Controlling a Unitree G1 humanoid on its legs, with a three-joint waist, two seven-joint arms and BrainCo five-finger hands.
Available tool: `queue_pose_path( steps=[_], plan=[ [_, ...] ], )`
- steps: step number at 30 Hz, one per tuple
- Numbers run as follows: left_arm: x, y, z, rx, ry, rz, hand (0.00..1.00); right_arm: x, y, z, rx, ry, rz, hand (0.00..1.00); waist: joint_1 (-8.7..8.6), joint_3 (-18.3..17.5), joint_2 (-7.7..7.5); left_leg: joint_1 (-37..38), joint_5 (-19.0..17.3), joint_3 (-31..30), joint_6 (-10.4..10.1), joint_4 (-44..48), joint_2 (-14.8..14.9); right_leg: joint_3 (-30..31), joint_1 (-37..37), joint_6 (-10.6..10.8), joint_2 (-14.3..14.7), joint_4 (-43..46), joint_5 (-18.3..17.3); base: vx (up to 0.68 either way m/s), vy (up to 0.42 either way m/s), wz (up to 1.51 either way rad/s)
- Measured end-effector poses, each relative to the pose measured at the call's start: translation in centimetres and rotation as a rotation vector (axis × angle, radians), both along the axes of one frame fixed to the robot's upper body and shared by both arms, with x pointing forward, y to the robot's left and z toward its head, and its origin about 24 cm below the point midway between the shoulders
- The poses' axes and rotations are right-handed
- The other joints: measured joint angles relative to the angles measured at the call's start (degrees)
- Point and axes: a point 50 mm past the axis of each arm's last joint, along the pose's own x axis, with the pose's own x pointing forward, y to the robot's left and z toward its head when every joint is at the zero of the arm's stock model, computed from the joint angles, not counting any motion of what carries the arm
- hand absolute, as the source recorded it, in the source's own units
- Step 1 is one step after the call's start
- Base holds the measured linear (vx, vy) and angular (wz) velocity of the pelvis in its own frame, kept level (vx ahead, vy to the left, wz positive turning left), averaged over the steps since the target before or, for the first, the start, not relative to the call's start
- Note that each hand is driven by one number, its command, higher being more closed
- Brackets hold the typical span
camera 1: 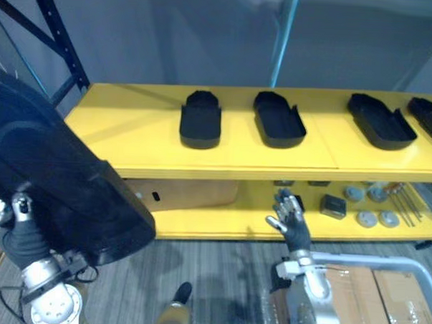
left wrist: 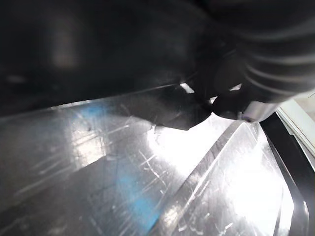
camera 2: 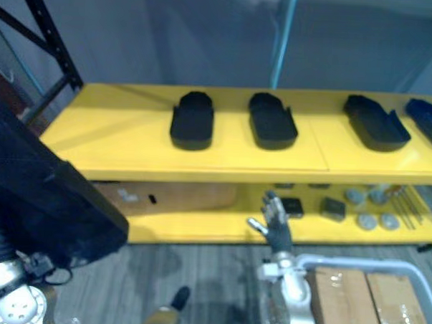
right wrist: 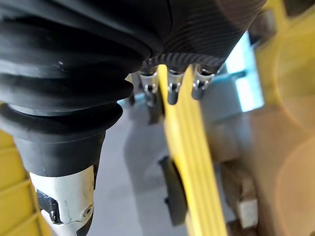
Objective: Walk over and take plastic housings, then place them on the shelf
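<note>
A large black plastic housing (camera 1: 54, 173) hangs in the air at the near left, carried on my left hand (camera 1: 23, 232), two of whose fingers show against its near edge. Its scratched glossy inside (left wrist: 123, 167) fills the left wrist view beside the hand's ribbed cover (left wrist: 275, 49). On the top board of the yellow shelf (camera 1: 131, 129) lie several more black housings, among them two in the middle (camera 1: 201, 118) (camera 1: 279, 118) and one to the right (camera 1: 381, 120). My right hand (camera 1: 289, 219) is raised before the lower shelf level, open with straight fingers, holding nothing.
The lower yellow level (camera 1: 220, 223) holds a wooden board (camera 1: 186, 193), small black blocks (camera 1: 333, 206) and grey metal discs (camera 1: 368, 219). Cardboard boxes (camera 1: 382, 298) sit inside a grey-railed cart (camera 1: 384, 261) at the near right. A dark blue rack upright (camera 1: 60, 37) stands at the far left.
</note>
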Motion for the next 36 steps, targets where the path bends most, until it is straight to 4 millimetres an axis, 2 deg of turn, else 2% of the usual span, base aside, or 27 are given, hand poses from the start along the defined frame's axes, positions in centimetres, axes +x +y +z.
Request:
queue_pose_path(
  steps=[5, 7, 8, 9, 10, 11, 12, 13, 14, 15, 16, 17, 18, 19, 21, 22, 24, 25, 27, 29, 32, 36],
  plan=[
    [-0.1, 0.1, 0.0, 0.004, 0.001, 0.004, 1.00, -0.1, -0.4, 0.1, -0.020, -0.015, -0.010, 0.00, -0.51, -0.05, -0.54, -0.46, -0.89, 2.61, 1.17, 0.58, -1.40, -0.48, 0.18, -0.17, -1.93, 0.04, -0.81, 0.02, 0.026, 0.05],
    [0.0, 0.4, 0.4, 0.020, -0.010, 0.012, 1.00, -0.2, -0.8, 0.2, -0.023, -0.015, -0.047, 0.00, -0.69, 0.12, -2.07, -2.33, -1.98, 5.46, 2.80, 3.04, -3.49, -1.82, 0.34, -1.17, -4.52, -0.14, -1.28, 0.13, 0.136, 0.32],
    [-0.2, 0.7, 0.7, 0.026, -0.025, 0.026, 1.00, -0.3, -1.4, 0.3, -0.035, -0.014, -0.086, 0.00, -1.01, -0.03, -1.90, -3.93, -4.84, 7.51, 3.27, 7.14, -4.89, -1.11, -0.24, -1.39, -5.57, 4.34, 0.05, 0.15, 0.148, 0.36],
    [-0.1, 0.8, 0.8, 0.028, -0.031, 0.030, 1.00, -0.4, -1.5, 0.3, -0.042, -0.009, -0.098, 0.00, -1.16, 0.07, -1.73, -4.16, -5.42, 6.97, 3.09, 8.30, -5.33, -0.33, -1.62, -2.35, -5.97, 8.54, 0.87, 0.09, 0.194, 0.50],
    [0.0, 0.8, 1.0, 0.035, -0.041, 0.027, 1.00, -0.6, -1.8, 0.1, -0.046, 0.000, -0.122, 0.00, -1.40, 0.16, -2.00, -3.98, -6.19, 5.94, 3.59, 8.86, -5.61, 1.96, -5.77, -3.35, -6.60, 16.80, 3.77, -0.05, 0.227, 0.52],
    [0.1, 1.0, 1.3, 0.044, -0.057, 0.025, 1.00, -0.6, -1.8, 0.3, -0.040, -0.006, -0.141, 0.00, -1.43, 0.06, -2.44, -3.71, -7.08, 5.91, 3.85, 8.80, -5.65, 5.08, -10.68, -3.54, -7.01, 25.56, 9.37, -0.07, 0.214, 0.42],
    [0.1, 1.1, 1.5, 0.044, -0.065, 0.020, 1.00, -0.5, -1.8, 0.4, -0.035, -0.010, -0.155, 0.00, -1.44, 0.16, -2.90, -3.44, -7.37, 6.22, 4.26, 8.88, -5.74, 5.90, -12.32, -3.83, -7.34, 28.35, 12.41, -0.12, 0.179, 0.38],
    [0.2, 1.3, 1.8, 0.047, -0.073, 0.013, 1.00, -0.4, -1.8, 0.5, -0.036, -0.013, -0.182, 0.00, -2.14, 0.96, -3.89, -3.09, -9.24, 8.28, 6.92, 11.57, -5.86, 6.05, -14.15, -6.37, -8.28, 33.03, 19.45, -0.16, 0.136, 0.32],
    [0.1, 1.3, 1.8, 0.048, -0.073, 0.012, 1.00, -0.4, -1.9, 0.5, -0.043, -0.011, -0.191, 0.00, -2.47, 1.29, -3.68, -2.88, -10.48, 8.87, 7.77, 13.32, -5.82, 6.19, -14.94, -6.84, -8.62, 35.21, 24.37, -0.28, 0.193, 0.35],
    [0.1, 1.2, 1.7, 0.042, -0.070, 0.012, 1.00, -0.8, -2.1, 0.2, -0.057, 0.005, -0.212, 0.00, -2.77, 1.68, -2.62, -1.28, -12.05, 7.64, 7.58, 13.49, -5.20, 7.36, -16.89, -7.03, -8.46, 39.01, 29.00, -0.16, 0.211, 0.29],
    [0.0, 1.3, 1.7, 0.033, -0.075, 0.016, 1.00, -0.9, -2.1, 0.2, -0.068, 0.008, -0.217, 0.00, -3.05, 1.44, -2.65, -0.46, -12.69, 6.90, 8.50, 13.10, -4.87, 8.22, -19.99, -5.81, -6.71, 40.53, 17.15, -0.10, 0.186, 0.31],
    [0.1, 1.3, 1.7, 0.025, -0.081, 0.016, 1.00, -1.0, -2.1, 0.3, -0.074, 0.001, -0.217, 0.00, -3.46, 1.48, -2.46, -0.19, -12.78, 6.21, 8.66, 12.78, -4.64, 8.12, -21.03, -5.53, -5.45, 39.90, 14.28, -0.02, 0.126, 0.43],
    [0.2, 1.2, 1.7, 0.015, -0.089, 0.004, 1.00, -1.2, -2.3, 0.5, -0.088, -0.010, -0.226, 0.00, -4.32, 1.64, -2.21, 0.17, -13.10, 4.97, 9.03, 12.64, -4.32, 8.34, -22.51, -4.36, -2.46, 35.19, 10.59, -0.09, 0.077, 0.48],
    [0.5, 1.0, 1.8, 0.012, -0.097, -0.009, 1.00, -1.6, -2.8, 0.7, -0.094, -0.018, -0.252, 0.00, -4.22, 1.68, -2.12, 0.87, -13.32, 4.14, 8.59, 12.44, -4.21, 9.82, -22.90, -3.03, 0.35, 28.30, 8.38, -0.10, 0.067, 0.45],
    [1.0, 0.4, 1.8, -0.006, -0.108, -0.042, 1.00, -2.3, -3.7, 1.1, -0.106, -0.033, -0.308, 0.00, -4.50, 1.68, -2.08, 2.36, -13.44, 2.06, 8.36, 11.03, -4.59, 13.89, -22.05, -1.98, 4.15, 16.94, 7.61, -0.08, 0.021, 0.57],
    [1.4, -0.1, 1.9, -0.011, -0.118, -0.066, 1.00, -2.8, -4.3, 1.4, -0.116, -0.049, -0.339, 0.00, -4.75, 1.64, -2.14, 3.05, -13.42, 0.60, 8.35, 10.48, -5.24, 15.60, -21.46, -1.90, 5.02, 12.73, 7.67, -0.04, -0.022, 0.92],
    [1.9, -1.0, 1.9, -0.019, -0.123, -0.112, 1.00, -3.1, -5.2, 2.1, -0.132, -0.085, -0.383, 0.00, -5.04, 1.30, -2.70, 4.30, -13.54, -1.23, 8.16, 9.42, -6.65, 15.95, -20.05, -2.57, 4.56, 7.14, 8.45, 0.03, -0.080, 0.69],
    [1.7, -1.5, 2.2, -0.011, -0.133, -0.131, 1.00, -2.8, -5.3, 2.7, -0.133, -0.116, -0.393, 0.00, -4.93, 0.38, -4.06, 4.91, -14.01, -1.16, 7.46, 8.28, -7.79, 15.86, -18.99, -4.46, 3.74, 2.88, 13.05, 0.07, -0.139, 0.31],
    [1.7, -1.8, 2.5, 0.005, -0.144, -0.134, 1.00, -2.1, -5.4, 3.2, -0.132, -0.142, -0.399, 0.00, -4.38, -0.64, -4.61, 4.99, -15.52, -0.06, 6.73, 7.86, -7.50, 15.28, -16.72, -2.41, 3.43, -1.64, 12.49, 0.13, -0.177, 0.02],
    [1.7, -2.0, 2.6, 0.033, -0.135, -0.135, 1.00, -1.1, -5.7, 4.4, -0.140, -0.203, -0.419, 0.00, -4.53, -1.69, -0.99, 4.98, -16.38, 6.93, 6.70, 7.83, -2.85, 14.11, -14.09, -3.15, 5.41, -6.70, 14.72, 0.17, -0.163, -0.04],
    [1.7, -2.0, 2.8, 0.060, -0.134, -0.131, 1.00, -0.7, -6.3, 5.0, -0.143, -0.230, -0.448, 0.00, -4.29, -3.06, 1.23, 7.28, -16.00, 9.66, 6.20, 5.04, -1.38, 14.62, -12.57, -3.16, 6.43, -9.47, 16.18, 0.16, -0.043, -0.21],
    [1.6, -1.6, 3.0, 0.070, -0.145, -0.109, 1.00, -0.9, -7.1, 5.2, -0.120, -0.239, -0.501, 0.00, -4.99, -3.49, 0.97, 8.38, -15.99, 12.50, 6.19, 4.18, -1.09, 15.72, -11.32, -3.13, 6.48, -11.94, 16.84, 0.10, 0.013, -0.20]
  ],
)
